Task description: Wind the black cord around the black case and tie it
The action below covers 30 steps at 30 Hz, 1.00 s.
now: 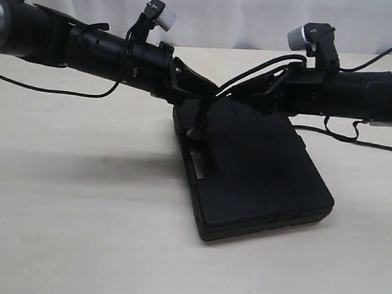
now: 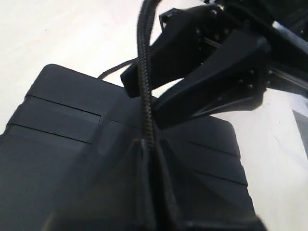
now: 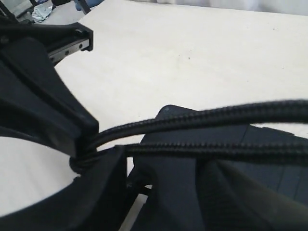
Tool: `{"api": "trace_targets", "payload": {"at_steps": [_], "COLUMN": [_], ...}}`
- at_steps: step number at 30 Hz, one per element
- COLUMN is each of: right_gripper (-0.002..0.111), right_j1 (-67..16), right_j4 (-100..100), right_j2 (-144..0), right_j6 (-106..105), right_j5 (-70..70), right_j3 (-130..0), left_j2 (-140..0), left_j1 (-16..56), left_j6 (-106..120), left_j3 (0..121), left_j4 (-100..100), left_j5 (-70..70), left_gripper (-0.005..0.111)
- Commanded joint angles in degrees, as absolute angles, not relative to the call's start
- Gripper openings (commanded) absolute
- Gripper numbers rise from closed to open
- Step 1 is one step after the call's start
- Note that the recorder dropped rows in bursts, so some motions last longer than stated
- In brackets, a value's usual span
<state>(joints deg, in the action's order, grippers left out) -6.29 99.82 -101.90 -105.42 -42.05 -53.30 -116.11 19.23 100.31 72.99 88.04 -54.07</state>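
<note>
Left hand point(image 2: 143, 147) is clenching on the black cord point(image 3: 216, 118). Its fingertips are pinching together on the braid with no gap showing. In the right wrist view two strands are running side by side out of that pinch. They are stretching fairly taut above the case and going off the frame edge. In the left wrist view one braided strand is rising straight out of the left tips and crossing right at the tips of the right hand point(image 2: 144, 98).

Right hand is sitting released: jaws are standing well apart, and I'm seeing nothing clamped in them. Can't tell whether the cord is passing between its tips or just in front of them.

Black case point(image 1: 261, 171) is lying flat on the desk point(image 1: 79, 213), ribbed top facing up. It's sitting right of centre in the exterior view, with the handle slot on the edge facing left. Both hands are hovering over its far end, left coming in from the left and right from the right, with their tips close together. In the exterior view a bit of cord is hanging down from the left hand by the handle-slot edge. Can't tell whether it's touching the case there.
</note>
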Motion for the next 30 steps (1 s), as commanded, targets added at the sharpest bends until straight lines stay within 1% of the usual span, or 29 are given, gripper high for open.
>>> {"api": "trace_targets", "payload": {"at_steps": [1, 4, 14, 16, 22, 27, 30], "right_gripper": [0.043, 0.043, 0.043, 0.043, 0.043, 0.043, 0.043], "right_j1": [-6.1, -6.1, -6.1, -5.8, -2.5, 1.5, 2.0], "right_j4": [99.9, 99.9, 99.9, 99.9, 97.4, 99.9, 99.9], "right_j2": [-102.0, -103.0, -107.6, -106.8, -105.1, -107.8, -111.5], "right_j6": [-104.0, -103.5, -103.1, -103.1, -99.5, -98.9, -94.8], "right_j5": [-36.2, -32.1, -32.0, -34.5, -51.3, -49.6, -55.2], "right_j3": [-53.6, -53.6, -54.0, -54.0, -54.0, -52.1, -53.9], "left_j2": [-116.4, -116.4, -116.4, -116.4, -116.4, -116.4, -116.4], "left_j1": [19.3, 19.3, 19.3, 19.3, 19.1, 18.7, 18.7], "left_j6": [100.7, 100.7, 100.7, 100.7, 98.4, 97.4, 97.4], "left_j3": [73.3, 73.3, 73.3, 73.3, 73.3, 73.3, 73.3], "left_j4": [86.3, 86.0, 86.0, 85.9, 86.8, 88.3, 88.3], "left_j5": [-55.6, -56.1, -56.4, -55.8, -51.0, -49.8, -52.0], "left_gripper": [0.0, 0.0, 0.0, 0.0, 0.0, 0.0, 0.0]}}
